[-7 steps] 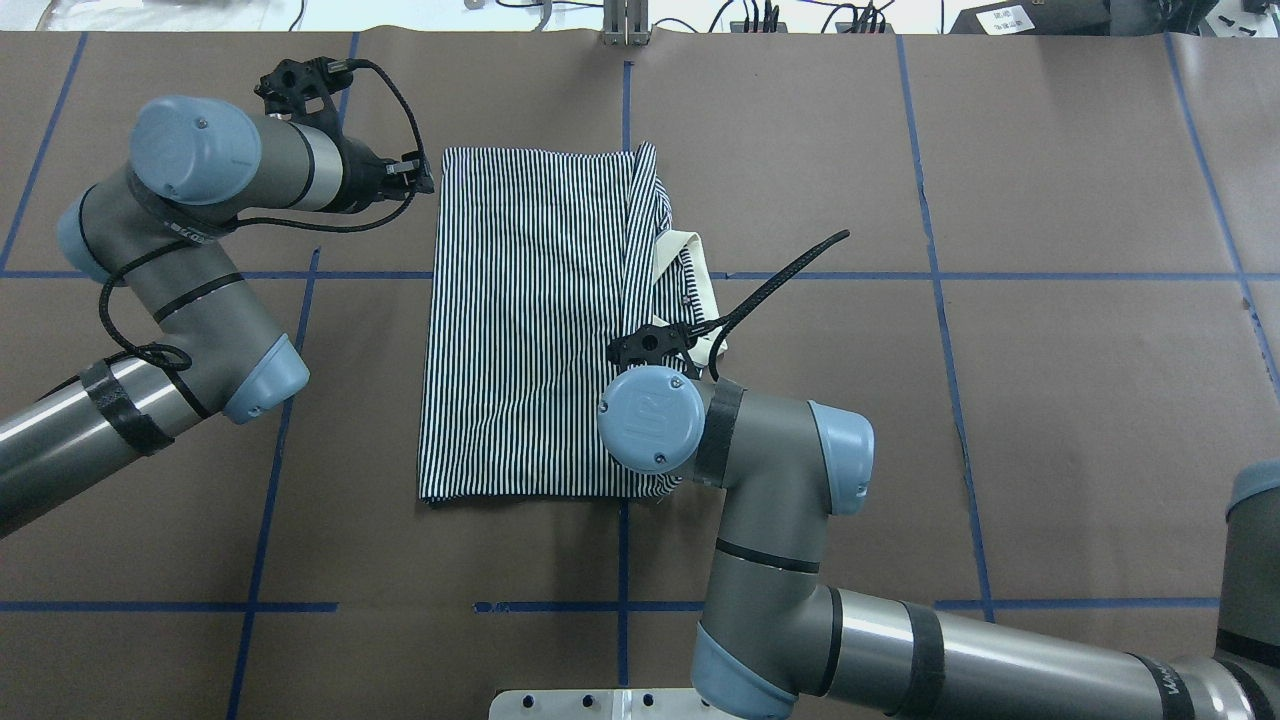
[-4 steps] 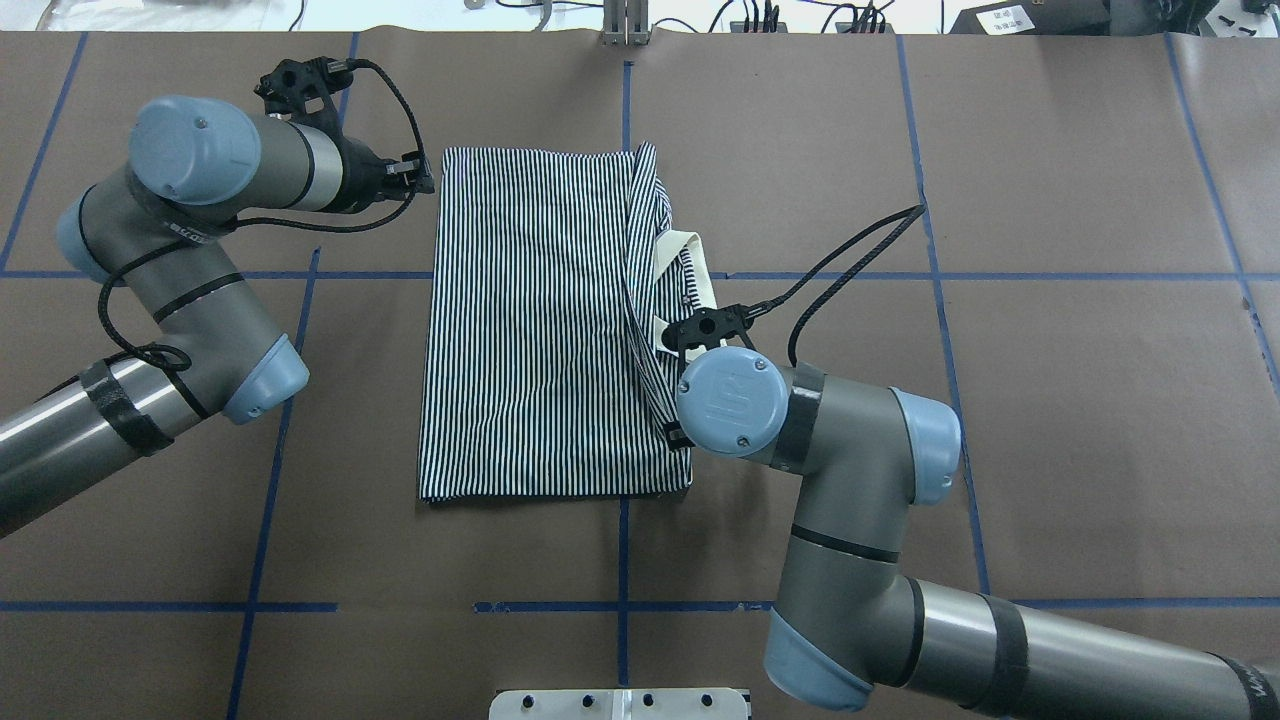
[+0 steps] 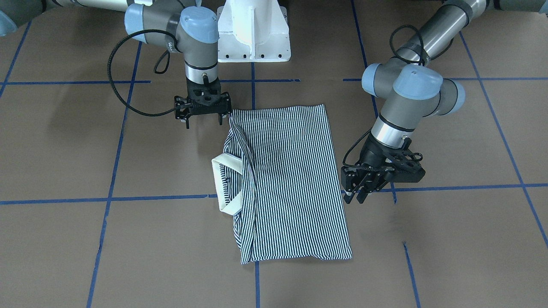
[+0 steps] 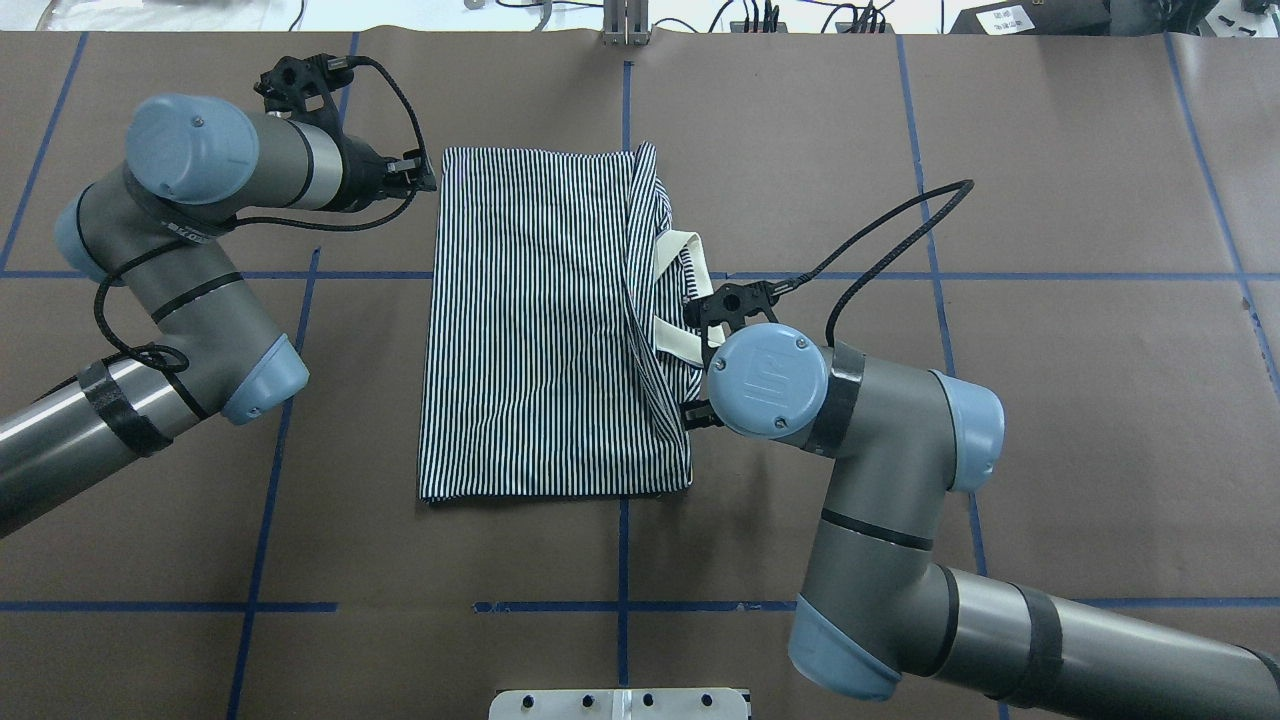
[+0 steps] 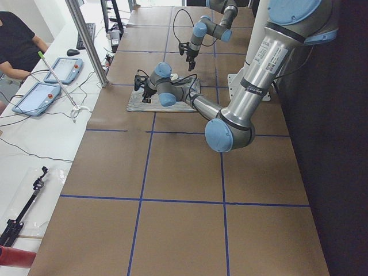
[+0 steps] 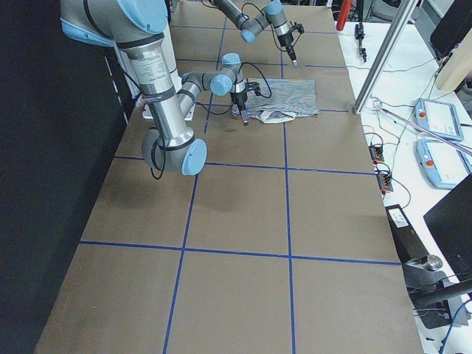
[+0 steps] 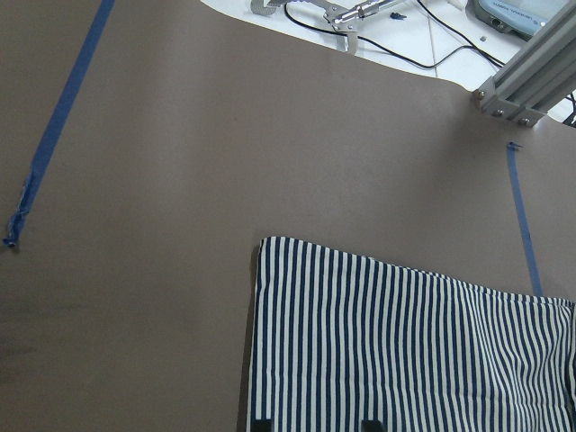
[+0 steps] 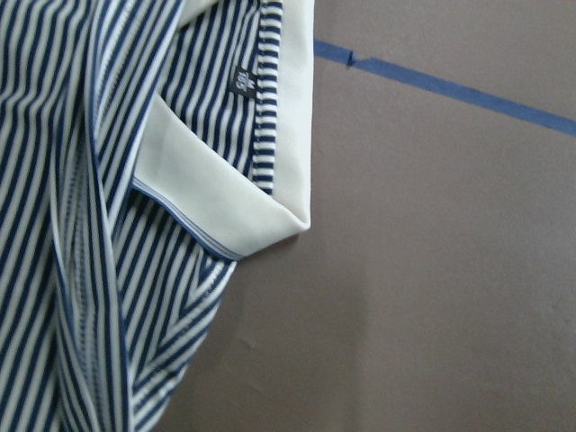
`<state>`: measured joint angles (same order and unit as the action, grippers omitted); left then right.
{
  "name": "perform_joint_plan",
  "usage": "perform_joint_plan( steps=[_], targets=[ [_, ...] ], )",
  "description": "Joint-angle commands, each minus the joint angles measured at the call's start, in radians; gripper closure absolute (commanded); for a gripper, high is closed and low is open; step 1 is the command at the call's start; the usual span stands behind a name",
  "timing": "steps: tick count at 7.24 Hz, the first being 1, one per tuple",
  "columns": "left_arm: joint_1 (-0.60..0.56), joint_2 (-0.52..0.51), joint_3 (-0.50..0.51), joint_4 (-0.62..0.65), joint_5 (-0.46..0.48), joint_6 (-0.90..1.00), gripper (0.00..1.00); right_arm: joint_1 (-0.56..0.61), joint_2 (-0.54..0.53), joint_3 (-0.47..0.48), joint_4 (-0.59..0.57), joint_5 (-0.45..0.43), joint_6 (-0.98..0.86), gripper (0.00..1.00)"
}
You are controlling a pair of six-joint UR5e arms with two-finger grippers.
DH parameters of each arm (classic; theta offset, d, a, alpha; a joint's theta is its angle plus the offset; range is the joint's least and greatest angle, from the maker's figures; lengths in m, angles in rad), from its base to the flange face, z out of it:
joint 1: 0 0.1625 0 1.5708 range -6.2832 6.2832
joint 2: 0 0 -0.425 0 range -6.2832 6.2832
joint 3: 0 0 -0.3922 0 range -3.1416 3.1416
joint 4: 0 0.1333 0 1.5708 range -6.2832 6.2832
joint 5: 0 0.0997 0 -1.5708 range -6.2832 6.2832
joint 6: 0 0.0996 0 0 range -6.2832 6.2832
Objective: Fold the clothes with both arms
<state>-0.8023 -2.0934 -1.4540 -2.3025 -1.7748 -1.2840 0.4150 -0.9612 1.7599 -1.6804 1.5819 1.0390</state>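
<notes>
Navy-and-white striped polo shirt [image 4: 540, 330] lies folded lengthwise on brown paper worktop [image 4: 1050, 400]. Soft, light, limp; likely creases, slips. My left claw [image 3: 356, 196], right claw [image 3: 204, 120]: both released, empty, beside its edges. Best hold: corners, pinching all layers.

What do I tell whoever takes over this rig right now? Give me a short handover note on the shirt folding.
Left gripper: open, empty, by the polo shirt's far corner on the robot's left.
Right gripper: open, empty, beside its near corner on the robot's right.
Shirt: flat on the table, folded into a long strip; collar pokes out on the robot's right edge.
Done: lengthwise folds, it seems. Left: probably tidy the collar side, then fold the strip across.
</notes>
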Motion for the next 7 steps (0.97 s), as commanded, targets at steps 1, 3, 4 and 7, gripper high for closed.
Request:
perform_joint_plan(
  steps=[1,3,4,7],
  targets=[
    [0.000,0.012,-0.014,0.000,0.000,0.000,0.56,0.015,0.140,-0.147,0.037,0.003,0.047,0.00],
    [-0.002,0.018,-0.017,0.000,-0.002,0.000,0.56,0.024,0.226,-0.332,0.149,0.007,0.075,0.00],
    [-0.002,0.021,-0.023,0.000,-0.002,0.002,0.56,0.034,0.226,-0.338,0.149,0.026,0.066,0.00],
    [-0.001,0.026,-0.032,0.000,-0.002,0.000,0.56,0.042,0.217,-0.359,0.148,0.030,0.058,0.00]
  ],
)
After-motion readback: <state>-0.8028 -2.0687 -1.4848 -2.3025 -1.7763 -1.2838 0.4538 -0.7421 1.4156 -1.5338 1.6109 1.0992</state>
